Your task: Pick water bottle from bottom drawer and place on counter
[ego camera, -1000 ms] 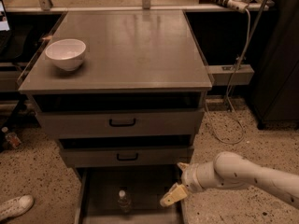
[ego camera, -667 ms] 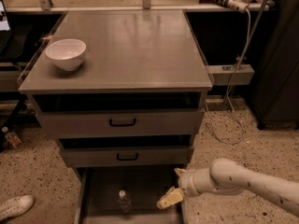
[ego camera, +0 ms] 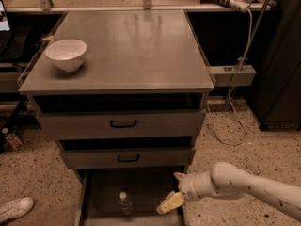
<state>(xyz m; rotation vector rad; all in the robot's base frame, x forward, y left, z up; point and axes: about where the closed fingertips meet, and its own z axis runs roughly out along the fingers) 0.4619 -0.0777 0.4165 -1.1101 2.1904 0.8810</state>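
In the bottom drawer (ego camera: pixel 101 192), the water bottle (ego camera: pixel 124 203) is seen upright.
The gripper (ego camera: pixel 168 193) is held spread at its 3 o'clock.

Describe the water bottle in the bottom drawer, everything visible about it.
The water bottle is small and looks like clear plastic, with a pale cap on top. It stands upright on the floor of the open bottom drawer, near the front and roughly mid-width. Its label is too dim to make out. Only the drawer floor touches it. The gripper hangs to its right, by the drawer's right side, apart from the bottle.
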